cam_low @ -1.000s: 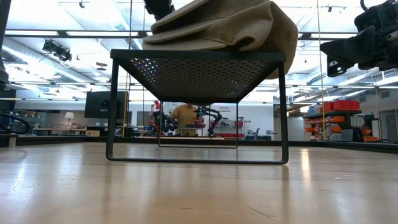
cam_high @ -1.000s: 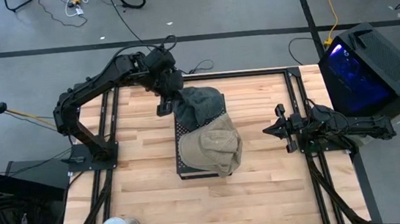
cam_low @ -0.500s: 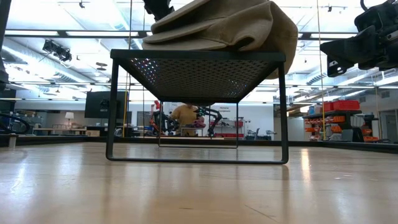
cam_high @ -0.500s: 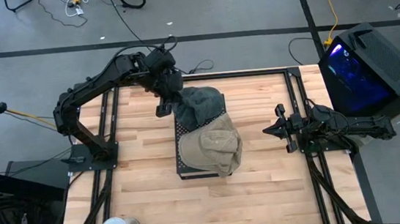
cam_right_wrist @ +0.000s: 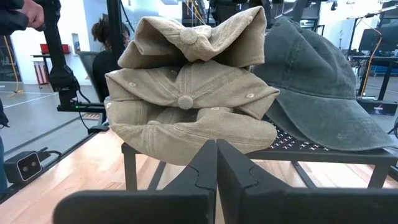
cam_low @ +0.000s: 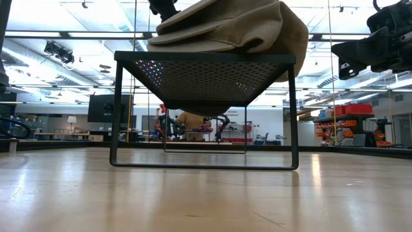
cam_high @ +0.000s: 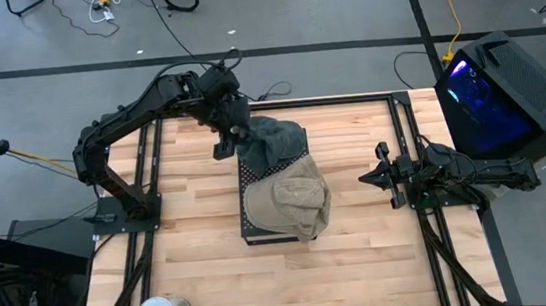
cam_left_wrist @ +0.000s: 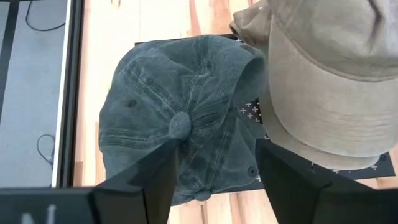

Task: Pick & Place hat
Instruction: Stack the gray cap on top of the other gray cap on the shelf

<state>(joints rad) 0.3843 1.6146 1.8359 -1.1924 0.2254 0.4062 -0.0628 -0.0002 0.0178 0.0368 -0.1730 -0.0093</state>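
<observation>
My left claw (cam_left_wrist: 214,180) directly above grey cap (cam_left_wrist: 180,118), fingers apart, nothing gripped. Cap lies on black mesh rack (cam_high: 252,230), beside tan cap (cam_high: 293,201), brim pointing away from tan one. Right claw (cam_right_wrist: 216,163) together, parked well off to rack side, facing both.

Risks: grey cap sits near rack edge, part seems to overhang; finger brushing soft crown on lift could drag it off.

Both caps washed cotton, floppy, creased, button on top. Rack rigid perforated metal, thin legs.
</observation>
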